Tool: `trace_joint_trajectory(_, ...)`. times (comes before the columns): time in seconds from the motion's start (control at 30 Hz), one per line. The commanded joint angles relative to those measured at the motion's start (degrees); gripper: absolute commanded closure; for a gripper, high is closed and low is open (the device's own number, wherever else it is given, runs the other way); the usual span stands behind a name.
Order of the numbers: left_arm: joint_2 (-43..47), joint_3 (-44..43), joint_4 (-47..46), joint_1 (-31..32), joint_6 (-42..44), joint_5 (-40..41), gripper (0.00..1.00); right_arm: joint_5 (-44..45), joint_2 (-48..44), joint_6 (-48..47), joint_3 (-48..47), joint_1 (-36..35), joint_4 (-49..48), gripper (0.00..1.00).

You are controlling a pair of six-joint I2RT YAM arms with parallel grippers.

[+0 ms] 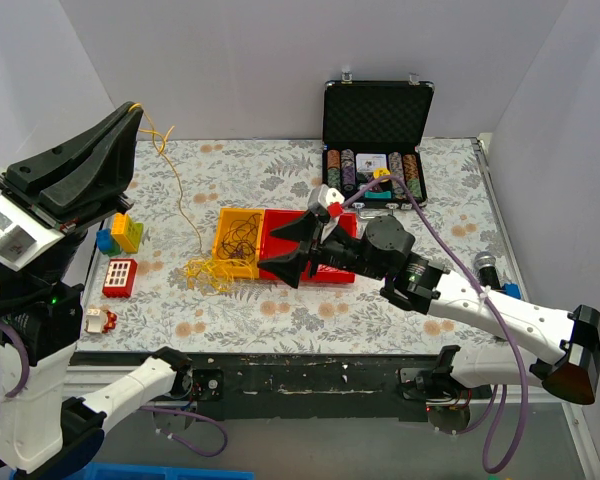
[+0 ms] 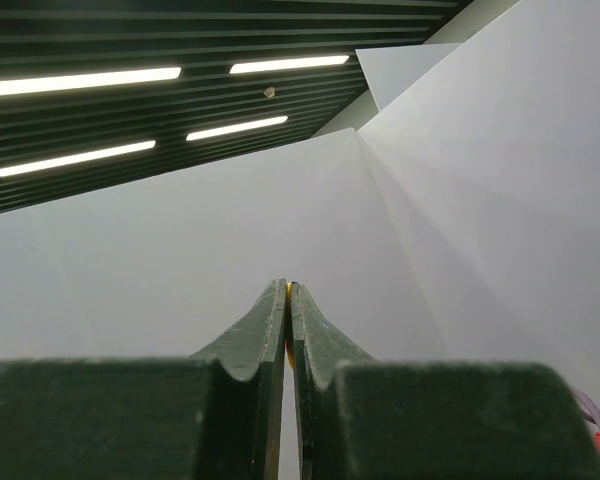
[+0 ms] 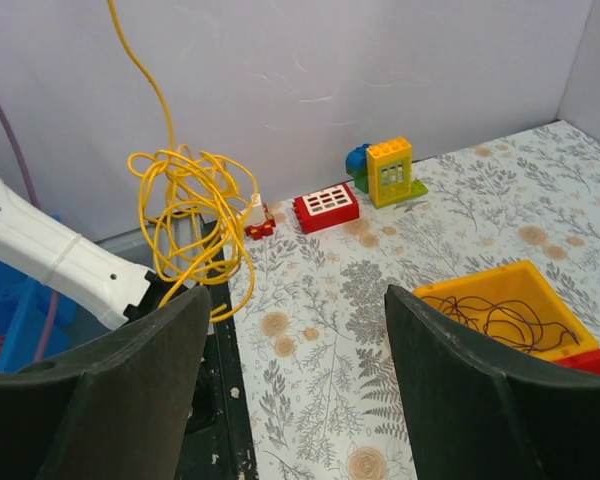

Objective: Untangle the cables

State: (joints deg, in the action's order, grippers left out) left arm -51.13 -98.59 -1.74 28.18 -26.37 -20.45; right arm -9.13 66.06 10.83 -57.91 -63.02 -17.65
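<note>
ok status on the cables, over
Left gripper shut on yellow cable, raised high. Right gripper open by yellow bin. Dark cables inside it. Nothing blocking.

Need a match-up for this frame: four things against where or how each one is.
Things:
1. yellow cable
2. dark cable
3. right pincer
4. chip case

States:
A. lying in the yellow tray
B. open, holding nothing
C. one end pinched in the shut left pincer
D. lid up, at the far side of the table

Pairs: 1-C, 2-A, 3-B, 4-D
</note>
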Motion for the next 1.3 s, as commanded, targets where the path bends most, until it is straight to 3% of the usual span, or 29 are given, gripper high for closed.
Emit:
trace_joint_trajectory(0.0, 0.16, -0.47, -0.11, -0.59, -0.08, -0.03, 1.00, -5.72, 0.20, 1.38, -0.97, -0.17, -3.10, 0.21)
trace_joint_trajectory(0.23, 0.25, -0.29, -0.11, -0.85, -0.17, -0.12, 1.00, -10.04, 2.49, 2.88, -1.77, -0.26, -2.57, 0.27)
trace_joint_trajectory(0.43, 0.60, -0.29, -0.37, -1.03, -0.35, -0.12, 1.00, -12.32, 4.33, 4.20, -2.38, -0.26, -3.35, 0.68)
trace_joint_trajectory(0.53, 0.68, -0.29, -0.63, -1.03, -0.26, -0.03, 1.00, -12.32, 5.30, 4.73, -2.73, -0.26, -3.27, 0.98)
trace_joint_trajectory(0.8, 1.04, -0.29, -0.90, -1.03, 0.97, 0.41, 1.00, -6.97, 3.02, 4.38, -0.36, -0.17, -2.57, 0.99)
trace_joint_trajectory(1.0, 0.51, -0.82, -3.70, -1.11, 2.37, 2.25, 1.00, -0.64, 2.32, 2.88, 2.53, -0.26, 4.10, 0.99)
trace_joint_trajectory(1.27, -2.56, -2.31, -18.20, -1.29, 8.17, 16.04, 1.00, 11.73, 1.70, 5.51, 14.92, -4.38, 8.15, 0.99)
